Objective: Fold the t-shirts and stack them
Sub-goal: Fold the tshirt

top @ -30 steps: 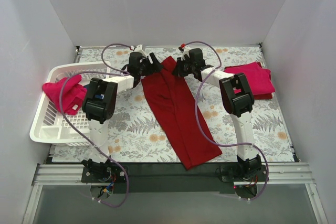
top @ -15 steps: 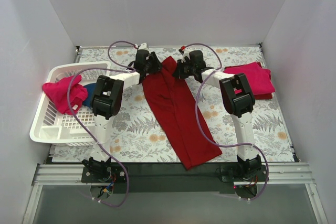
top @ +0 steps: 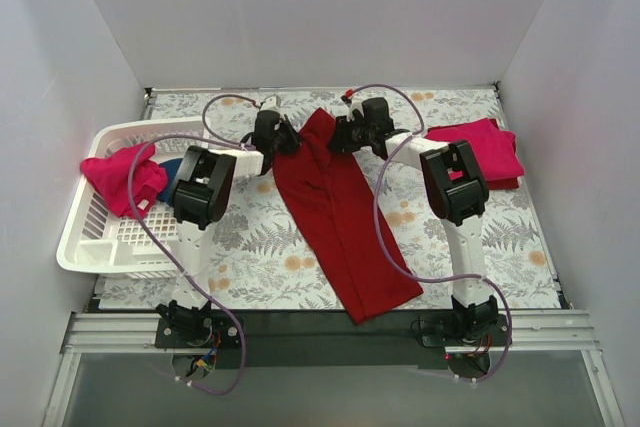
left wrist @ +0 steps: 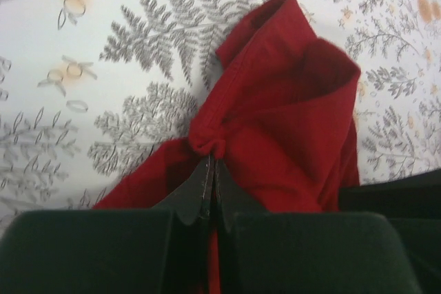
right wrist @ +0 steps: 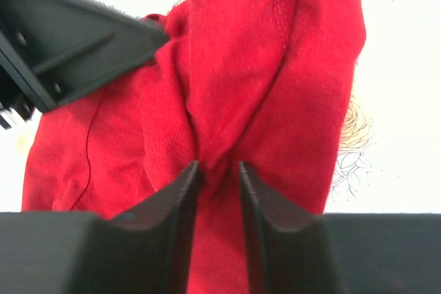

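Note:
A large dark red t-shirt (top: 340, 212) lies as a long folded strip across the middle of the table, its far end bunched between both grippers. My left gripper (top: 292, 137) is shut on a pinched fold of that end (left wrist: 210, 148); its tips (left wrist: 211, 160) meet on the cloth. My right gripper (top: 337, 135) stands slightly open over the same end, and dark red cloth (right wrist: 262, 87) rises between its parted fingers (right wrist: 182, 191). Folded bright pinkish-red t-shirts (top: 480, 152) are stacked at the right. Another pinkish-red one (top: 120, 179) hangs over the basket rim, beside a navy blue one (top: 170, 169).
A white slatted basket (top: 100, 237) stands at the left edge of the table. A floral cloth (top: 260, 247) covers the tabletop. White walls close in the left, back and right sides. Purple cables (top: 385, 217) loop along both arms.
My left gripper has come down onto the shirt's far end and closed on it. My right gripper's jaws, shut before, have parted on the cloth.

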`<state>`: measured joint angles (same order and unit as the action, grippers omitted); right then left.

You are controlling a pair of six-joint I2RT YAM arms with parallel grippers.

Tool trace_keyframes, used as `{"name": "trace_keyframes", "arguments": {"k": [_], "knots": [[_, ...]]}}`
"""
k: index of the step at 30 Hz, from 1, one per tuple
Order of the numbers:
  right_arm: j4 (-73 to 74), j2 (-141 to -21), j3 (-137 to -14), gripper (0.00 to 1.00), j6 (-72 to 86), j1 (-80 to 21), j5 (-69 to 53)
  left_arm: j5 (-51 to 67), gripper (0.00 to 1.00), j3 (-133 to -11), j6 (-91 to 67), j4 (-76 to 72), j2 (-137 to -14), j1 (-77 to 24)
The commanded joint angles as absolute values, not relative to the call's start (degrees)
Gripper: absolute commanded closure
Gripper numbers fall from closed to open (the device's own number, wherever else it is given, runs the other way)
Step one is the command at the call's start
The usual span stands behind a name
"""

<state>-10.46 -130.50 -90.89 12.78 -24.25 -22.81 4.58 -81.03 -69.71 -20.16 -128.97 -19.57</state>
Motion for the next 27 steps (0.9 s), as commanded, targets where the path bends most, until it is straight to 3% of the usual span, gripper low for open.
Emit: {"name": "trace_keyframes", "arguments": {"k": [1, 10, 27], "knots": [[-11.78, -125.60, -89.74, 0.69, 11.43, -24.17, -24.17, 4.13, 1.00, -74.47, -69.79, -25.83, -121.21, -19.51], [-12.04, -119.10, -85.08, 0.54, 10.02, -23.91, -22.86, 0.79, 1.00, -60.74, -69.44, -33.39, -108.02, -19.51], [-12.48, -114.52, -79.10, 0.50, 9.05, -23.91, -22.50, -5.98, 1.00, -43.87, -68.73, -32.00, -89.48, -20.83]]}}
